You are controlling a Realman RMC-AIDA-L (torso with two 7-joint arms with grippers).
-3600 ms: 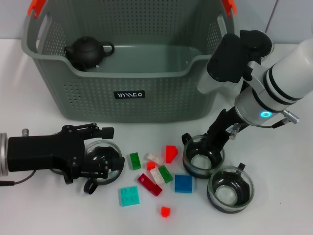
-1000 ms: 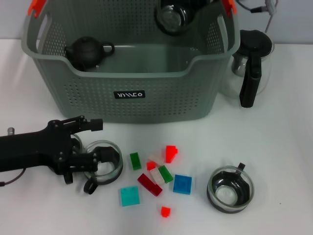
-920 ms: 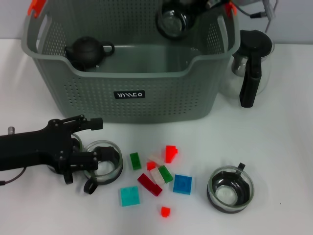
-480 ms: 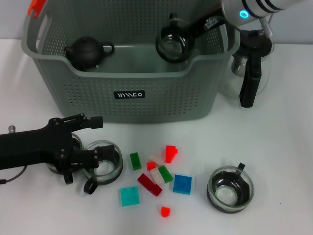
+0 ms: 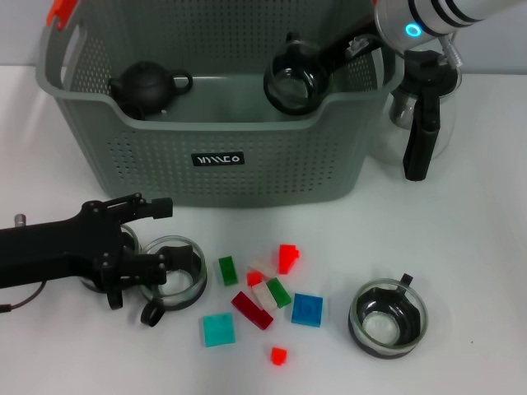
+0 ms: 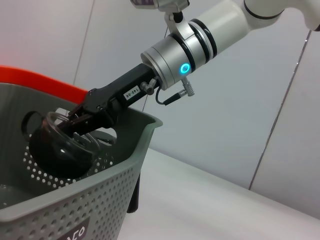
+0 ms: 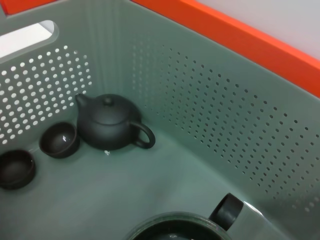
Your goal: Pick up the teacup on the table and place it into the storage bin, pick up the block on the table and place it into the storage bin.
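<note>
My right pincer (image 5: 317, 64) is clamped on a glass teacup (image 5: 294, 82), holding it tilted inside the storage bin (image 5: 222, 156), above the floor, near the right wall. A black teapot (image 5: 148, 86) sits in the bin's far left corner. My left pincer (image 5: 152, 247) hovers over the table (image 5: 478, 271), fingers apart above another teacup (image 5: 173, 276), beside scattered blocks (image 5: 263, 296).

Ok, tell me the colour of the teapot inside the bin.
Black, matte; the teapot shows best in the right wrist view.
</note>
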